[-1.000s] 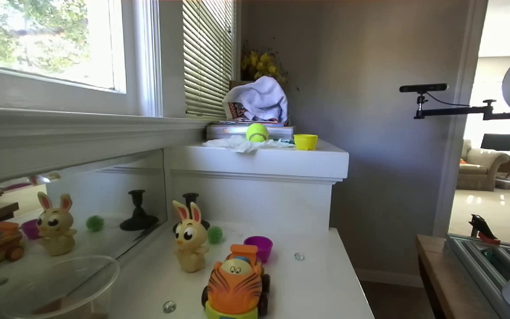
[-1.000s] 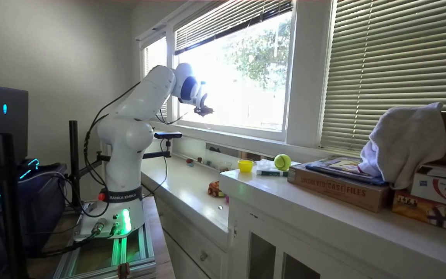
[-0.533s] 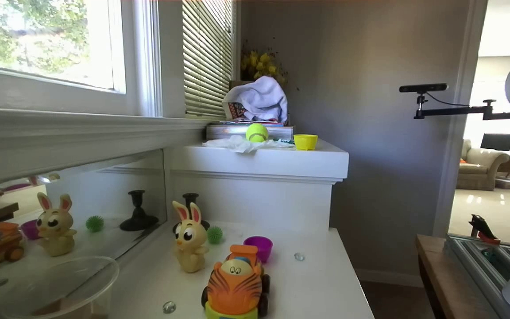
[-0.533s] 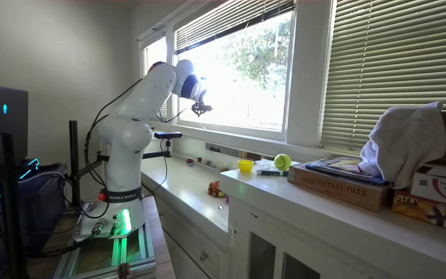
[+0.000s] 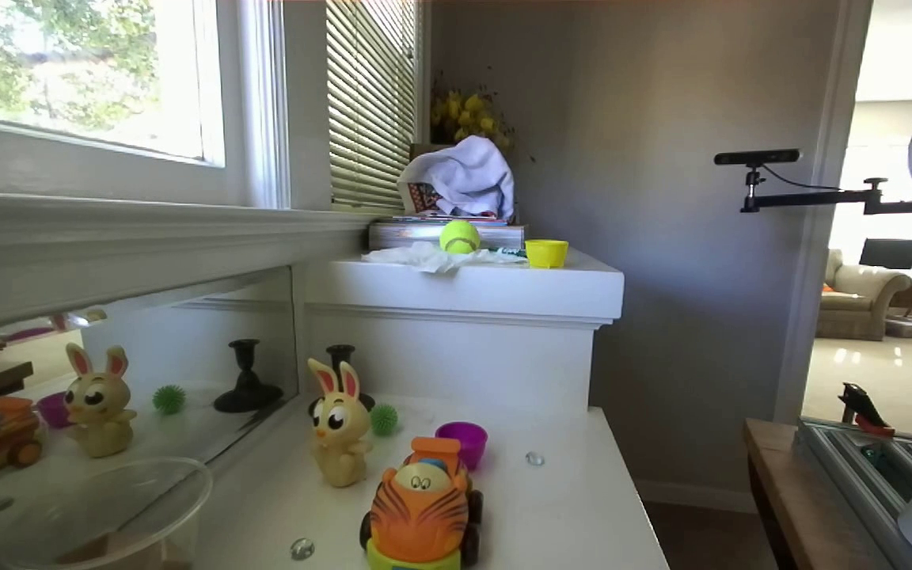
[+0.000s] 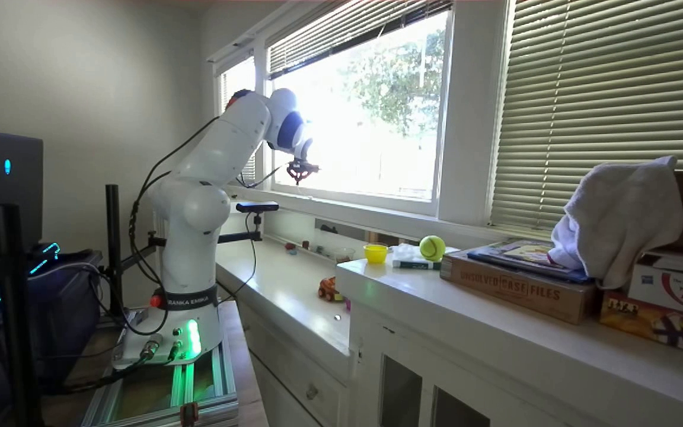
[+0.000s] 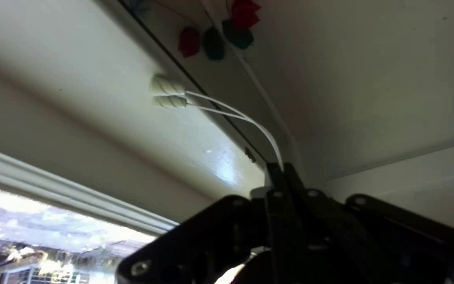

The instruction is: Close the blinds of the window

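We count one white arm (image 6: 202,201); black cables (image 6: 132,228); dark band (image 6: 190,299) lettered "EMIKA"; green light (image 6: 192,338); black gripper (image 7: 283,171), round screws (image 7: 140,268).

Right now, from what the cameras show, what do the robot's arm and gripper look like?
The Panda arm is white and rounded, with a dark blue section near the wrist, black cables and green lights on its base. Pale lettering on its black collar reads RANKA EMIKA. The Robotiq gripper is black, with slim fingers and bolted links.
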Controlling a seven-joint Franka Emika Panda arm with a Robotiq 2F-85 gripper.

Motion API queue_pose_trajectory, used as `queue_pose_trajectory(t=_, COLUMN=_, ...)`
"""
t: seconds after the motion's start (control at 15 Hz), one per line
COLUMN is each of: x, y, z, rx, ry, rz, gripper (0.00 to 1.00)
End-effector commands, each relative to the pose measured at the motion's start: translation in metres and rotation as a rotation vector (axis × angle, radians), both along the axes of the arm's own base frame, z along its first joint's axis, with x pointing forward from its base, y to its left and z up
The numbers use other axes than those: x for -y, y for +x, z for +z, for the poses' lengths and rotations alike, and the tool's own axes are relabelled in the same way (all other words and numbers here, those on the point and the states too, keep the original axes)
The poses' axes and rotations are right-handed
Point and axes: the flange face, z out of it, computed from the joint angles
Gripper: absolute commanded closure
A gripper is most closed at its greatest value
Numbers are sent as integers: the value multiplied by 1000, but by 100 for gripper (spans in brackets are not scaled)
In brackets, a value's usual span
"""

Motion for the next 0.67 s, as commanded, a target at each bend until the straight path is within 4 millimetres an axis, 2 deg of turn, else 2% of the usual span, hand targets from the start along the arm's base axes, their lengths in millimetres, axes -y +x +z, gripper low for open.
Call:
queue_pose_trajectory(t=0.0, x=-22, y=-47, z=-57, rx=-90, ry=-74, rz=114, gripper=100)
queue_pose_trajectory(t=0.2, x=-20, y=-31, z=-50, rx=-61, ry=-84, rz=103, gripper=100)
queue_pose_trajectory(t=0.4, x=-8, y=-12, z=-37, rx=-26, ry=-75, rz=52, gripper=100)
queue_pose_trajectory(t=0.6, x=3, y=-3, z=-27, rx=-8, ry=-56, rz=14, gripper=100)
